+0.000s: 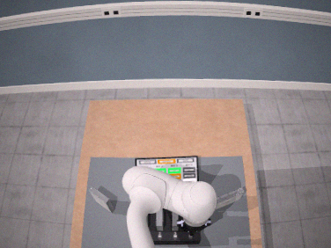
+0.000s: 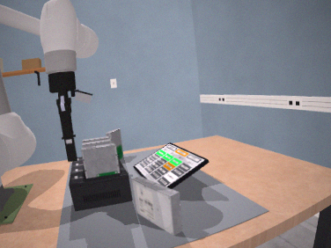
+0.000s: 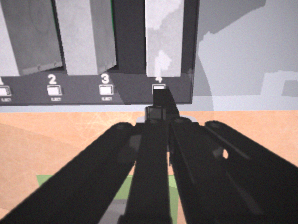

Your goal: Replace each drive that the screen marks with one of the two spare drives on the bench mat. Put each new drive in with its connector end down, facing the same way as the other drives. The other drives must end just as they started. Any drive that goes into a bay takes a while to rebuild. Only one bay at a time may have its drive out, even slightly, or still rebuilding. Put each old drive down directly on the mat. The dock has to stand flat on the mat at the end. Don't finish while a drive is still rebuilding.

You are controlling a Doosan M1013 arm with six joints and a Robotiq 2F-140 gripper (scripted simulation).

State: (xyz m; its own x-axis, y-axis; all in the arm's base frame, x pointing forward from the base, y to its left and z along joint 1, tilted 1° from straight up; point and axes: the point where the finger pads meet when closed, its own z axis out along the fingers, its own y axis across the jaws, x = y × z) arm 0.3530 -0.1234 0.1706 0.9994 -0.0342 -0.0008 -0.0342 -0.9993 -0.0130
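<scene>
Bay 4: jaws pressed together, nothing between them, by the button.
Top: left loose drive point(image 1: 102, 200) and right loose drive point(image 1: 230, 199) flank the dock point(image 1: 176, 241) point(image 2: 101, 194) point(image 3: 131, 40); arm hides much of it. Exterior: drive 4 point(image 2: 100, 163) point(image 3: 164, 37) stands seated in the dock, upper part proud. Looks stiff, modest in weight, perhaps slick; connectors likely fragile. Best hold: both broad faces, high and centred, pulled straight up. Wrist: fingertips overlap the eject button point(image 3: 159, 87); contact can't be told. Heavy pressing might shift the dock.
</scene>
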